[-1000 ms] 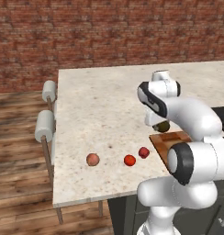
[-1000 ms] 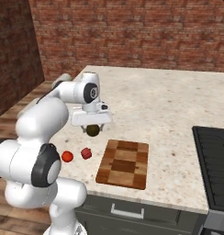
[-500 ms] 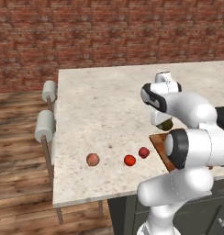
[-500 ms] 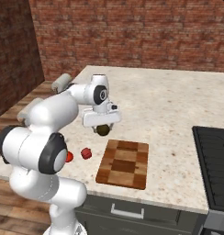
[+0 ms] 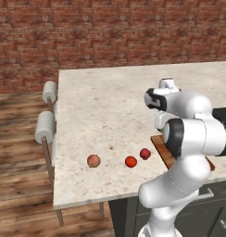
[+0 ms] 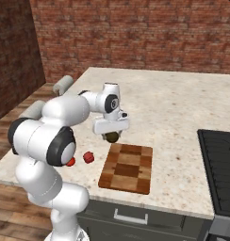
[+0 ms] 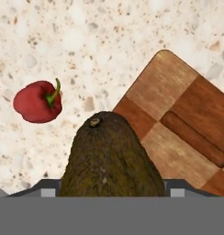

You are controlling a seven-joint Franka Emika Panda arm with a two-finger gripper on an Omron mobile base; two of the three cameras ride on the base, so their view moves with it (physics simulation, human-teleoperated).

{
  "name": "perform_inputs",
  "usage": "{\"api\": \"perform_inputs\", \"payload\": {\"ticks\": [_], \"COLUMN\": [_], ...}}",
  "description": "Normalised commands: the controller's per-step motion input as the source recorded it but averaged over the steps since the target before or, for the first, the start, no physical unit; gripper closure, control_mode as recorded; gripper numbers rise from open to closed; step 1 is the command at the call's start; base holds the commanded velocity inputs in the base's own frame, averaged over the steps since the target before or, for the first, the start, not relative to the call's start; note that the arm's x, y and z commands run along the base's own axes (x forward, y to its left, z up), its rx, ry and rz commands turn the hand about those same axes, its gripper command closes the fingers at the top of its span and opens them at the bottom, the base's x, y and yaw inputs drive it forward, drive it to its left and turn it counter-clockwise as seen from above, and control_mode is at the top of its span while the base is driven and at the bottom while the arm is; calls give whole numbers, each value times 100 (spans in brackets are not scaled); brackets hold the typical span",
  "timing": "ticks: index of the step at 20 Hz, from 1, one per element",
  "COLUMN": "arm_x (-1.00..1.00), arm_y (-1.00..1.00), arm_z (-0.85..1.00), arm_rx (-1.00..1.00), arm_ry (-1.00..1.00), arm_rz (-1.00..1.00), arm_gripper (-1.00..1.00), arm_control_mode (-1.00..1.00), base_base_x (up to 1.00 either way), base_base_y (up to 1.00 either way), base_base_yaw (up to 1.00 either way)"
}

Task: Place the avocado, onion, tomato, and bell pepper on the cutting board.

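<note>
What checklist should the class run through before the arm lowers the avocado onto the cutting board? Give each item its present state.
1. Avocado held in the claw: ok.
2. Avocado above the cutting board: ok; it hangs over the board's left part.
3. Board surface free of other items: ok.
4. Bell pepper away from the lowering path: ok; it lies on the counter left of the board.
5. Tomato and onion waiting on the counter: ok.
6. Firmness of grip: cannot tell.
</note>
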Motion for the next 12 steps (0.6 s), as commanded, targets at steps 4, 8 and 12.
{"api": "perform_inputs", "payload": {"ticks": [4,8,12], "arm_x": [10,6,8], "arm_y": [-16,-4,0], "arm_z": [-24,-28,-27], "arm_rx": [12,10,5], "arm_ry": [0,0,1], "arm_rz": [8,5,2], "arm_gripper": [100,100,100], "arm_control_mode": [-100,-100,-100], "base_base_x": [0,0,0], "base_base_y": [0,0,0], "base_base_yaw": [0,0,0]}}
